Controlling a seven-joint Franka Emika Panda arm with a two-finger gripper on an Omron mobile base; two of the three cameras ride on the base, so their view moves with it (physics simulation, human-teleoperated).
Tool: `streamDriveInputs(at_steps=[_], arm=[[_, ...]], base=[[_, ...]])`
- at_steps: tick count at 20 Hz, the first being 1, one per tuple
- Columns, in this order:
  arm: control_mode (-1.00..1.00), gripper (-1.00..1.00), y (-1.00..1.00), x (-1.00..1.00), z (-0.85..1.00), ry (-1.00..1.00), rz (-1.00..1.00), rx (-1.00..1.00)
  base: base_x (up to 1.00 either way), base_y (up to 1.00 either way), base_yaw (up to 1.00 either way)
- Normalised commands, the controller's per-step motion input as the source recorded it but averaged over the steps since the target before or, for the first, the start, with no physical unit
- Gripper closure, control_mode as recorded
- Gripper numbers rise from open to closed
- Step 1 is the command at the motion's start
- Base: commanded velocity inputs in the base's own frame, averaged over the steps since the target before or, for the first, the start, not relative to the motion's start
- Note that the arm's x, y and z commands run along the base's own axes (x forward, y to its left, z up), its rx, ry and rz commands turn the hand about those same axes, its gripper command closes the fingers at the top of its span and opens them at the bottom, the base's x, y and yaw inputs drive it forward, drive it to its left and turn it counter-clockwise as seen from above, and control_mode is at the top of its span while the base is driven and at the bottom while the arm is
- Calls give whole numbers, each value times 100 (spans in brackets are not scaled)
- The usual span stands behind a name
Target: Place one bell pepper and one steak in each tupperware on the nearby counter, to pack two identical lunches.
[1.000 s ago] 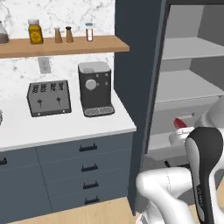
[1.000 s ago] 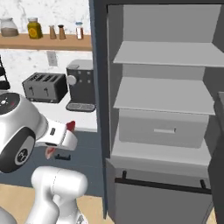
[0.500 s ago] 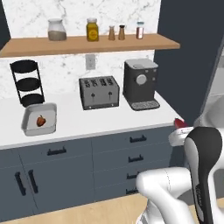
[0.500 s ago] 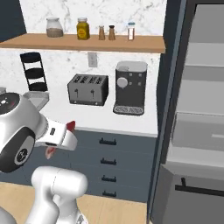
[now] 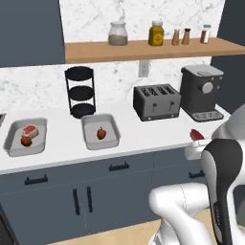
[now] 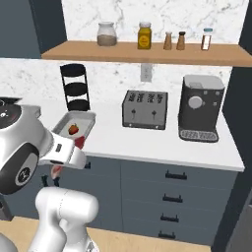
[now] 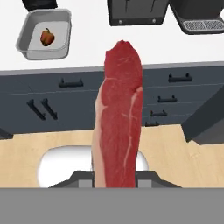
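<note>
My gripper [image 7: 115,176] is shut on a long red steak [image 7: 120,113] that stands up between its fingers. The held steak [image 5: 196,134] hangs in front of the counter [image 5: 143,139], near its right end. Two grey tupperwares sit on the white worktop. The left tupperware [image 5: 10,143] holds a steak [image 5: 29,129] and a bell pepper [image 5: 26,140]. The right tupperware [image 5: 110,139] holds only a bell pepper [image 5: 101,133]. That pepper [image 7: 47,37] also lies at the upper left of the hand view, in its tupperware [image 7: 26,39], well away from my gripper.
A black three-tier rack [image 5: 80,92] stands behind the tupperwares. A toaster [image 5: 156,101] and a coffee machine [image 5: 202,92] stand to the right. A wooden shelf [image 5: 143,49] with jars runs above. Dark cabinets and drawers [image 6: 172,197] front the counter.
The whole picture has shifted as the base moved: the open fridge is gone from view and the counter with both tupperwares has come in. The steak stays in my gripper.
</note>
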Motion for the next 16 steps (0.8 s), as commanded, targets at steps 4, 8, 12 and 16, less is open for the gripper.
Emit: streamDriveInputs(at_steps=[4,8,12,16], arm=[[100,100,0,0,0,0,0,0],[100,100,0,0,0,0,0,0],[100,100,0,0,0,0,0,0],[100,100,0,0,0,0,0,0]], base=[[62,71,0],[69,24,0],[61,27,0],[32,52,-1]])
